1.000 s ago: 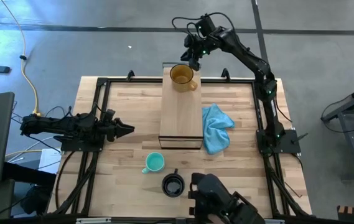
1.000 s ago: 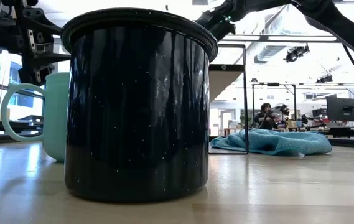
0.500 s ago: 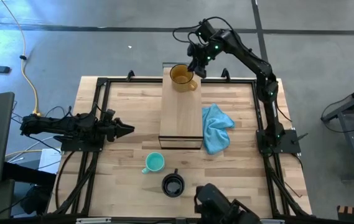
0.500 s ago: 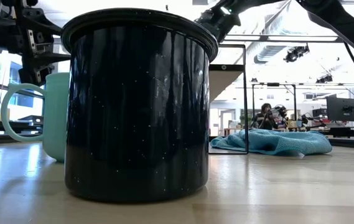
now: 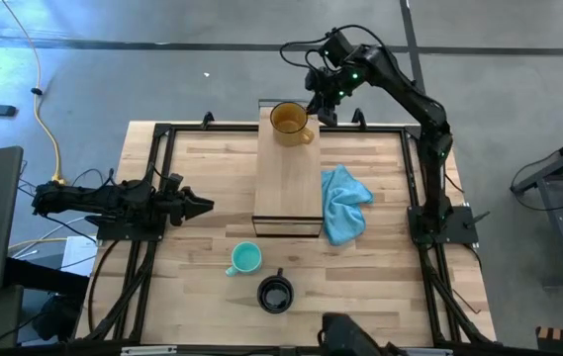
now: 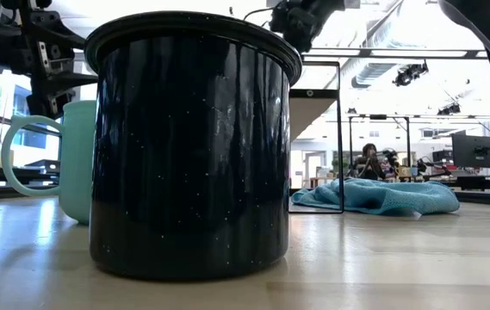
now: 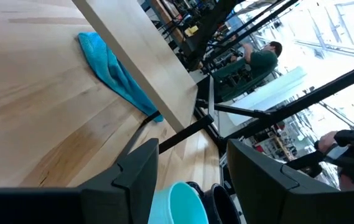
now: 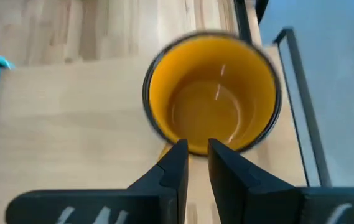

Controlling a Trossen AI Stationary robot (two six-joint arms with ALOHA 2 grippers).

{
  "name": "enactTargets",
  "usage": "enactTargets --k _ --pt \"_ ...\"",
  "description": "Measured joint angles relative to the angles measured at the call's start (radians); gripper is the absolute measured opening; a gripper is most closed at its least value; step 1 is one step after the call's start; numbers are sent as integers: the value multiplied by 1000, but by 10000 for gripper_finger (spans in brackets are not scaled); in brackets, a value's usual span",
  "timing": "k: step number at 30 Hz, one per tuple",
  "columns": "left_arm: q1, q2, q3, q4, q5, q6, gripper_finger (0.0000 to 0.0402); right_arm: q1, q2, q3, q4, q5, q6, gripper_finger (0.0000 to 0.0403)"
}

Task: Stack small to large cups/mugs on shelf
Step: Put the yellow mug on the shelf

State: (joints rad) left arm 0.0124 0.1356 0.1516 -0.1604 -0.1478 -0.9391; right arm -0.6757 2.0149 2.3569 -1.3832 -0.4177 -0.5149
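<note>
The amber glass mug (image 5: 289,121) stands upright on its base at the far end of the light-wood shelf (image 5: 288,183), and fills the right wrist view (image 8: 214,93). My right gripper (image 5: 323,102) hangs just right of the mug, above its handle side, its fingers (image 8: 198,152) narrowly open and holding nothing. The teal mug (image 5: 245,259) and the black mug (image 5: 274,294) stand on the table near its front edge. My left gripper (image 5: 200,206) waits open at the table's left, and the teal mug (image 7: 186,202) shows between its fingers.
A crumpled blue cloth (image 5: 345,203) lies on the table against the shelf's right side. In the low view the black mug (image 6: 193,146) looms in front, with the teal mug (image 6: 72,159) behind it. People sit in the room beyond the table.
My right gripper has moved toward the table's front and a little right, to the amber mug's handle side, and risen a little. The mug has stayed in place on the shelf's far end.
</note>
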Motion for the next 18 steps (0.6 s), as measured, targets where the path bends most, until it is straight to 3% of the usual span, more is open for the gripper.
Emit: enactTargets --k 8,18 --pt "0 0 0 0 12 0 179 36 -2 0 -127 44 44 58" --pt "0 0 0 0 27 14 179 71 -2 0 -159 136 172 118"
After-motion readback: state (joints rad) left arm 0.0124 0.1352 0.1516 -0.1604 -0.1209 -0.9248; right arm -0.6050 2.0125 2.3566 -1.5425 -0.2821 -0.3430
